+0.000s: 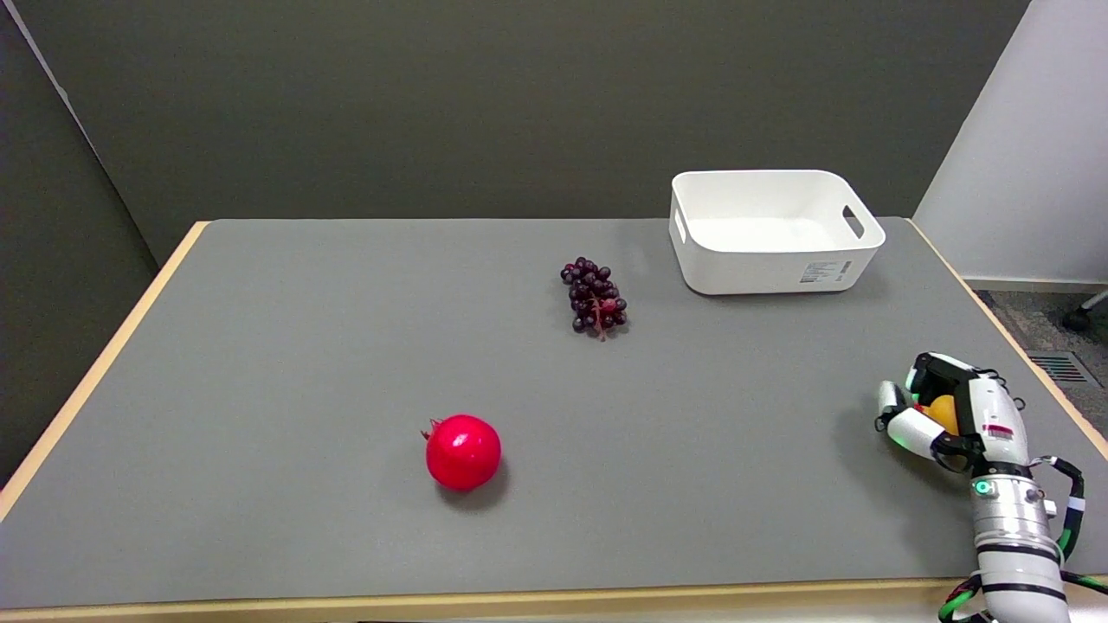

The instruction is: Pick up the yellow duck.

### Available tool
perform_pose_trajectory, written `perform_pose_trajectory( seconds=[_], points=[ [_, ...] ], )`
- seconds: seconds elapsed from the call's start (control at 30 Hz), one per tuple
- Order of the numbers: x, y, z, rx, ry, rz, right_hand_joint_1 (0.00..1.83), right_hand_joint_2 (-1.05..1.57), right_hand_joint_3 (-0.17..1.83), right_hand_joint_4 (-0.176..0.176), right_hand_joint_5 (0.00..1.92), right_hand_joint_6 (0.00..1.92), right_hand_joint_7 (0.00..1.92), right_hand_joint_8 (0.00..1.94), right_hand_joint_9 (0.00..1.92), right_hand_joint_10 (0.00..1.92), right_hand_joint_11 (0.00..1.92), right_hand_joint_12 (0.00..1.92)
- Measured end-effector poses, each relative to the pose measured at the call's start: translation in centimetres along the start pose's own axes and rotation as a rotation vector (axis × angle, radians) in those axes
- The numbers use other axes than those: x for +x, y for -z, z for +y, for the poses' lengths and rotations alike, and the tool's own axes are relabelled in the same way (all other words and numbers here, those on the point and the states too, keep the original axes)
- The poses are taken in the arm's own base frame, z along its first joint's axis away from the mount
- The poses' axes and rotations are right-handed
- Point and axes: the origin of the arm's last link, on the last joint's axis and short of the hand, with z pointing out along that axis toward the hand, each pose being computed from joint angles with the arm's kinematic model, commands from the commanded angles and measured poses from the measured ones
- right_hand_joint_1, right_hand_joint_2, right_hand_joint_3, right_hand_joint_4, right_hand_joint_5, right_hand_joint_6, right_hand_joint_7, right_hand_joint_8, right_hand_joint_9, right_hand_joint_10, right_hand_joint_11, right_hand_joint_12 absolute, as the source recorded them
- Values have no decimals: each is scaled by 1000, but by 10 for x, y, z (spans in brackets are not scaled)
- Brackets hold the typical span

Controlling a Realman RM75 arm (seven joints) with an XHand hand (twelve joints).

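Yellow duck [942, 412] sitting inside the right hand [948, 415] near the table's [260, 346] right edge | fingers curling closed around it, mostly hiding it | advice: keeping the wrap even and lifting straight up, slowly, avoiding squeezing it out.

The grey table [260, 389] with a pale wood edge carries 3 things. A red pomegranate [463, 452] lies well left of the right hand [948, 415]. A dark grape bunch [594, 297] sits farther off, up-right of it. A white bin [775, 229] stands beyond the hand, near the far edge.
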Motion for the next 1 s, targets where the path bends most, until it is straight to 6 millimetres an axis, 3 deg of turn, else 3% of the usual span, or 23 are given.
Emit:
perform_pose_trajectory(
  seconds=[0.27, 0.33, 0.4, 0.47, 0.53, 0.6, 0.63, 0.7, 0.77, 0.83, 0.87, 0.9, 1.0],
  points=[
    [-4, -8, -9, 47, -3, 17, 973, 728, 797, 32, 902, 1921, 1154, 1941, 1275, 1921, 862, 1921],
    [-5, -10, -11, 60, -6, 20, 979, 726, 794, 33, 902, 1921, 1158, 1941, 1279, 1921, 868, 1921],
    [-6, -13, -13, 72, -7, 20, 1011, 666, 912, 29, 900, 1921, 1173, 1941, 1299, 1921, 923, 1921],
    [-6, -15, -15, 81, -8, 20, 992, 708, 818, 22, 904, 1921, 1165, 1941, 1296, 1921, 882, 1921],
    [-7, -16, -16, 88, -7, 20, 902, 796, 1102, 28, 763, 1921, 1056, 1941, 1239, 1921, 643, 1921],
    [-7, -18, -17, 94, -7, 23, 939, 842, 1004, -11, 738, 1760, 696, 1941, 839, 1921, 123, 1921],
    [-7, -18, -17, 96, -8, 24, 895, 837, 927, -49, 722, 1646, 612, 1901, 714, 1921, -1, 1921],
    [-7, -18, -17, 99, -11, 26, 714, 799, 839, -122, 643, 1398, 615, 1734, 640, 1871, -1, 1921],
    [-7, -18, -17, 100, -15, 27, 645, 780, 872, -77, 444, 1053, 501, 1270, 508, 1441, 2, 1905],
    [-7, -17, -16, 100, -20, 28, 598, 776, 864, -50, 353, 839, 458, 922, 418, 1207, 21, 1812],
    [-7, -17, -16, 99, -23, 28, 558, 739, 915, -43, 308, 698, 393, 754, 343, 1039, 24, 1678],
    [-7, -17, -16, 100, -25, 28, 524, 700, 971, -39, 273, 580, 329, 628, 276, 894, 24, 1547],
    [-7, -15, -15, 97, -30, 28, 508, 672, 980, -22, 209, 491, 208, 464, 160, 756, 6, 1377]
  ],
)
